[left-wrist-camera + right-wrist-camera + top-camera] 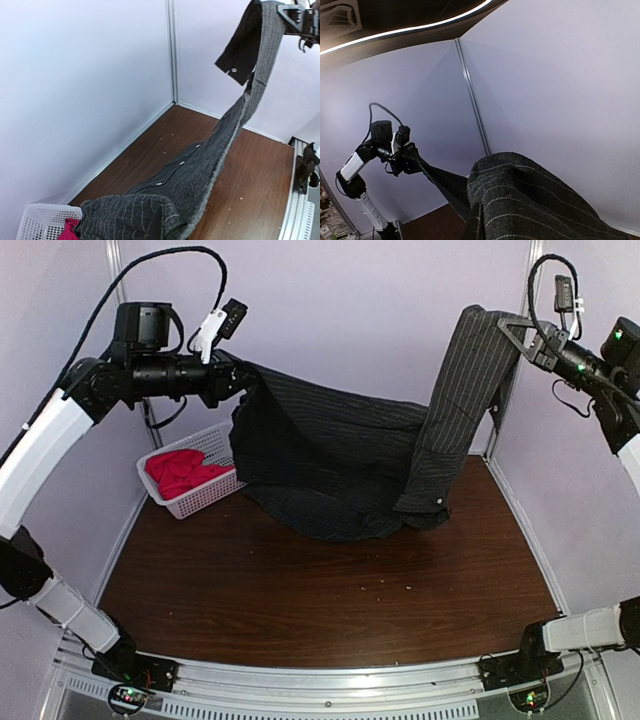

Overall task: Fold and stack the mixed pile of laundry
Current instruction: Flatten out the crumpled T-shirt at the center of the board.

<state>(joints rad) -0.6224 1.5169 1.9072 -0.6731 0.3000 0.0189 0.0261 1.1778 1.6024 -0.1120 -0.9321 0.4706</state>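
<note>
Top external view shows the left hand [243, 380] and right hand [515, 335] each pinching the pinstriped shirt [340, 455], hung between them over the counter [330, 590], with the red T-shirt [183, 470] in the basket [205, 502]; left wrist view, the shirt rises toward the right hand; right wrist view, its cloth lies close below.

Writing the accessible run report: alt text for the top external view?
Both arms hold a dark pinstriped shirt spread between them above the wooden table, the left gripper and right gripper each shut on an end. A red T-shirt lies in a white basket at far left.
</note>
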